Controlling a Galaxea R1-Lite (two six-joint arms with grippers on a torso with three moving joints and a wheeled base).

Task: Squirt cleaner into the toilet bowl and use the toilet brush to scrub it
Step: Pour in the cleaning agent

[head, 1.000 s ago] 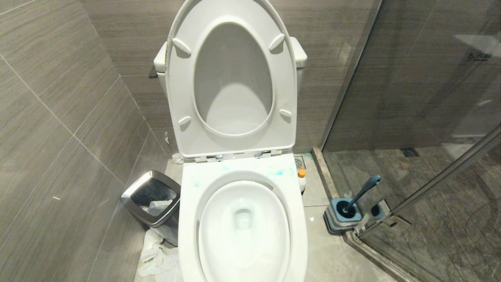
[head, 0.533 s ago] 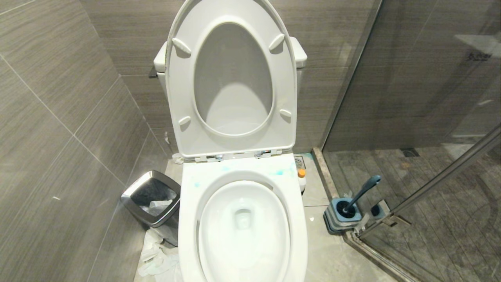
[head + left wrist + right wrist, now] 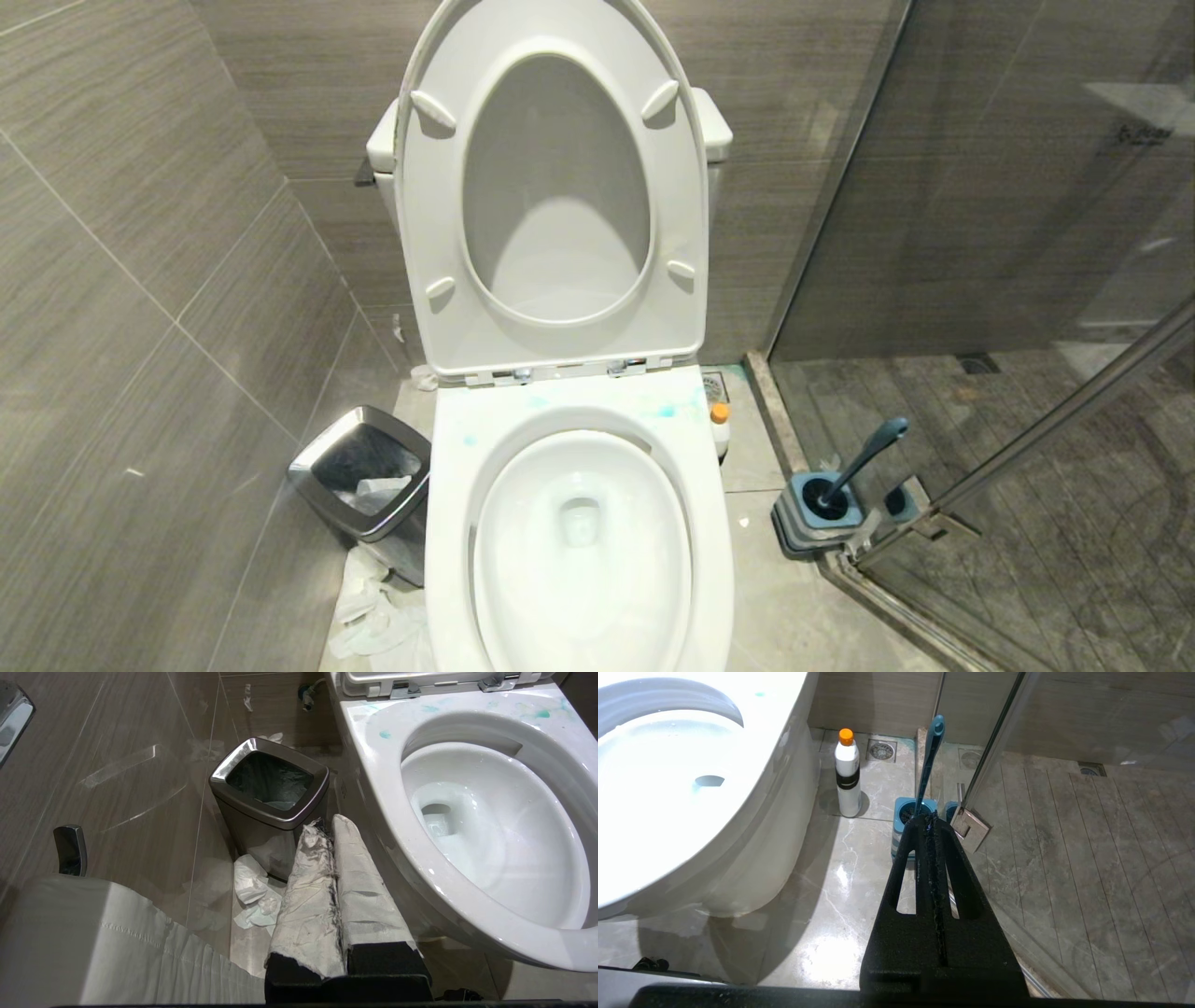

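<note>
both arms sat parked low, left gripper (image 3: pixel 334 828) and right gripper (image 3: pixel 930 821) closed empty, toilet brush (image 3: pixel 864 457) stood in its holder lower right, toilet bowl (image 3: pixel 448 523) lid up for access.

You have the bowl (image 3: pixel 579 532) in front of you, its seat (image 3: pixel 551 196) raised against the tank (image 3: pixel 714 121) behind. On the floor (image 3: pixel 794 607), the bin (image 3: pixel 364 481) stands to its left, the bottle (image 3: pixel 719 427) just right, and the brush (image 3: pixel 864 462) in its holder (image 3: pixel 822 518) farther right by the glass door (image 3: pixel 1046 448).

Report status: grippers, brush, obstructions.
Left gripper and right gripper shut, empty. Toilet brush in its holder by the glass door. Nothing blocking it.
</note>
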